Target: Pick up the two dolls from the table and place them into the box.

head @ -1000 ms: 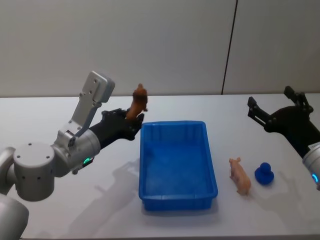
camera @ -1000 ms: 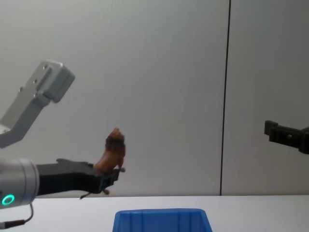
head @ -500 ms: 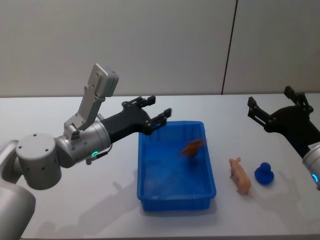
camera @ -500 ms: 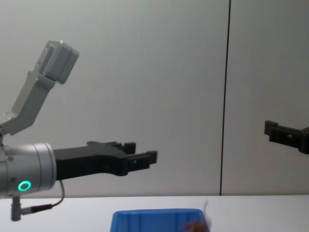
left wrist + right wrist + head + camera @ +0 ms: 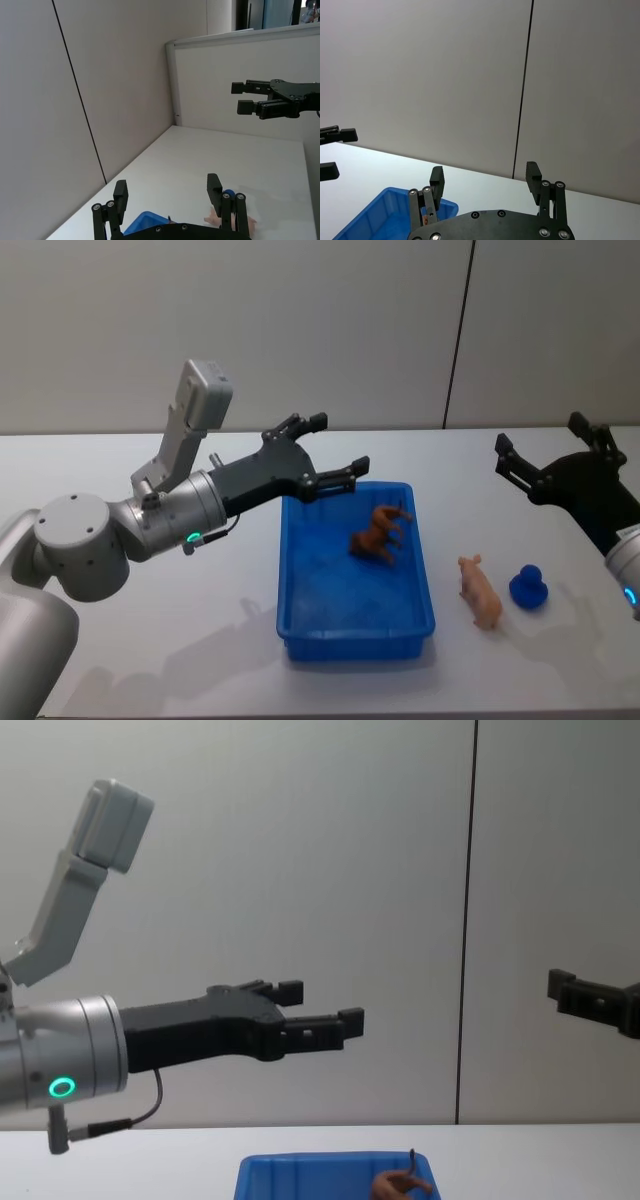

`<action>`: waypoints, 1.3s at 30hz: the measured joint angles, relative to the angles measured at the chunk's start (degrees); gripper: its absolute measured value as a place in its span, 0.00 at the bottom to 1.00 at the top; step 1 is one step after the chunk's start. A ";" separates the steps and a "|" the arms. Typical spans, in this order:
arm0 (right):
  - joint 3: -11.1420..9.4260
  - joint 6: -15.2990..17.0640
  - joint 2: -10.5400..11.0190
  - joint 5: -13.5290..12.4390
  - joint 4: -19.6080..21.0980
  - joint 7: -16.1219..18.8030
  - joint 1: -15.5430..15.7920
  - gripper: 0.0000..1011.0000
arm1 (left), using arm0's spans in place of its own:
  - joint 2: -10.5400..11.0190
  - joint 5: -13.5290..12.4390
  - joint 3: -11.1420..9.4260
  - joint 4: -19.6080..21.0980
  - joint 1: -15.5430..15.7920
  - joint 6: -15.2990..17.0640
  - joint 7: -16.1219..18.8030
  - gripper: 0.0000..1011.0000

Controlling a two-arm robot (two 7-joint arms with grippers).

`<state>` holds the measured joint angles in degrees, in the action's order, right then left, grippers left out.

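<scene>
Item one: left gripper (image 5: 338, 443) (image 5: 322, 1003). Fingers spread wide, nothing between them, touching nothing. It is held in the air above the far left corner of the box (image 5: 283, 570), pointing toward the robot's right. In the left wrist view the left gripper (image 5: 167, 192) frames the table (image 5: 200, 155) between its parted fingers.

Item two: brown doll (image 5: 380, 533). It lies on its side on the box floor, in the far right part, legs toward the right wall, well below the gripper. From the chest the brown doll (image 5: 400, 1185) just tops the box (image 5: 320, 1162) rim, and a thin dark strand stands upright from it.

Item three: box. Blue, rectangular, thick-rimmed, standing mid-table. Wide white table (image 5: 560, 660) surface lies to its left and in front of it.

Item four: pink doll (image 5: 480, 592). It lies on the table just beside the box's right wall, not touching it. A blue toy (image 5: 528, 588) stands near it on the outer side, a narrow gap between them. The left wrist view catches the pink doll (image 5: 214, 220) low beside one finger.

Item five: right gripper (image 5: 538, 432). Fingers apart, holding nothing, in the air over the far right of the table, well apart from the box. The left wrist view gives the right gripper (image 5: 241, 97) side-on. In the right wrist view the right gripper (image 5: 485, 174) looks over a corner of the box (image 5: 385, 215).

Item six: wall (image 5: 300, 330). Pale, with a dark vertical seam, beyond the table's far edge.
</scene>
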<state>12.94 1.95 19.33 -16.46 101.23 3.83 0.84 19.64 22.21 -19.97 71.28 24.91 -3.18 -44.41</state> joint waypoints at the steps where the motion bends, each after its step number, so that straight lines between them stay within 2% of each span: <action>1: 0.00 0.00 0.00 0.00 0.00 0.00 0.00 0.99 | 0.04 -0.14 0.06 -0.04 0.05 -0.53 -0.05 0.99; 5: 0.00 0.00 0.00 0.00 0.00 0.00 0.00 0.99 | 0.27 -0.62 0.20 0.02 0.05 -1.44 0.22 0.99; 10: 0.00 0.00 0.00 0.00 0.00 0.00 0.00 0.99 | 0.92 -1.89 0.52 1.09 -0.55 -2.55 2.26 0.99; 17: 0.00 0.00 0.00 0.00 0.00 0.00 0.00 0.99 | 2.01 -4.19 0.98 3.32 -1.84 -3.37 6.77 0.99; 27: -0.37 0.77 0.14 -0.48 -0.66 -0.15 0.08 0.99 | 3.76 -8.66 1.72 7.16 -4.20 -3.65 15.81 0.99; 31: -0.60 1.76 0.21 -0.85 -1.31 -0.58 0.14 0.99 | 4.25 -10.03 1.95 8.27 -4.89 -3.58 18.46 0.99; 36: -0.92 3.20 0.29 -1.38 -2.74 -1.27 0.18 0.99 | 5.09 -13.04 2.40 10.27 -6.18 -3.11 24.20 0.99; 39: -1.10 3.89 0.31 -1.67 -3.94 -1.47 0.18 0.99 | 5.40 -14.02 2.57 10.89 -6.57 -2.93 25.93 0.99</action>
<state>11.84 5.84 19.64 -18.13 97.29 2.36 1.02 25.04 8.20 -17.40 82.17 18.33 -6.11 -18.49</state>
